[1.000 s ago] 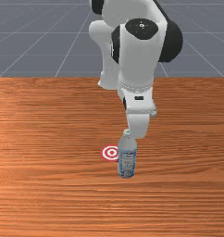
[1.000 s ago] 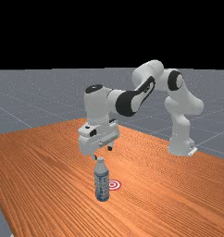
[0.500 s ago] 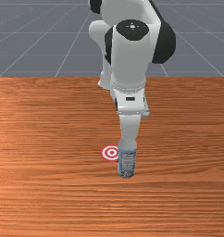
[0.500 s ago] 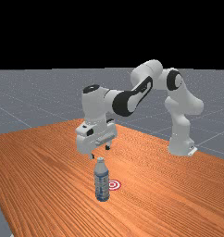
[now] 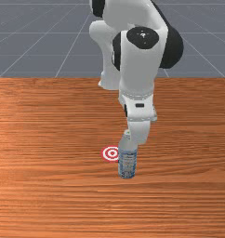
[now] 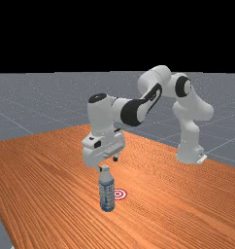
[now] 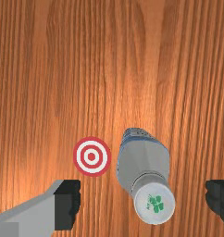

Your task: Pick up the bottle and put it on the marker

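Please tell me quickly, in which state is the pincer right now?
Pincer: open, holding nothing; the bottle stands ungripped on the table.

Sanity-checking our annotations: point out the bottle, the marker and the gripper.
Bottle [image 6: 107, 191]: far view, on the labelled body.
Marker [image 7: 91, 156]: wrist view, on the red centre dot.
Gripper [image 6: 108, 164]: far view, midway between its open fingertips.

I see the bottle [image 5: 127, 163] standing on the counter [image 5: 49, 190], and the marker [image 5: 111, 153] lies also there, behind the bottle toward the front view's left.
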